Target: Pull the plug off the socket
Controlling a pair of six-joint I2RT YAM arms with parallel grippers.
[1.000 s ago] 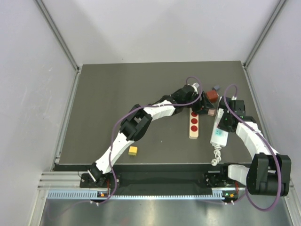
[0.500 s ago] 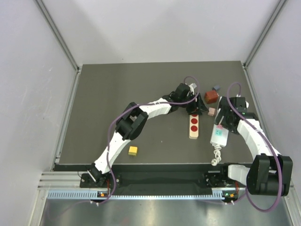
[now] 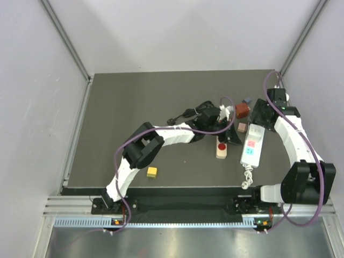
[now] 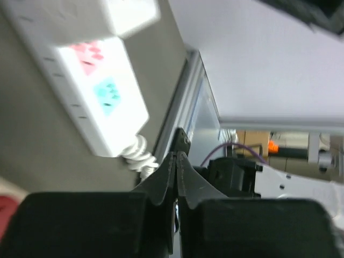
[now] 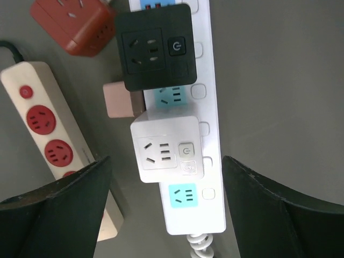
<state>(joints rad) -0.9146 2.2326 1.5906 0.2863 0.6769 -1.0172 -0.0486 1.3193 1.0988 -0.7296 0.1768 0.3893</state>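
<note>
A white socket strip [image 5: 210, 97] lies on the dark table, also seen from above [image 3: 252, 146]. Two square plugs are seated in it: a black one [image 5: 154, 48] and a white one [image 5: 166, 148]. My right gripper [image 5: 165, 161] hangs open above the white plug, a finger on each side, touching nothing. My left gripper [image 3: 230, 137] is over the far end of the beige strip [image 3: 221, 149], just left of the white strip. In the left wrist view its fingers [image 4: 177, 161] are pressed together with nothing seen between them.
A red cube socket [image 3: 242, 110], a small pink block [image 3: 242, 127] and a grey-blue piece [image 3: 248, 100] lie near the white strip's far end. A black cord plug [image 3: 183, 114] lies behind the left arm. A yellow cube [image 3: 152, 172] sits near the front edge.
The right gripper opened and drew back toward the far side. The left gripper swung from the red cube over the beige strip and shut. The white strip stayed where it was.
</note>
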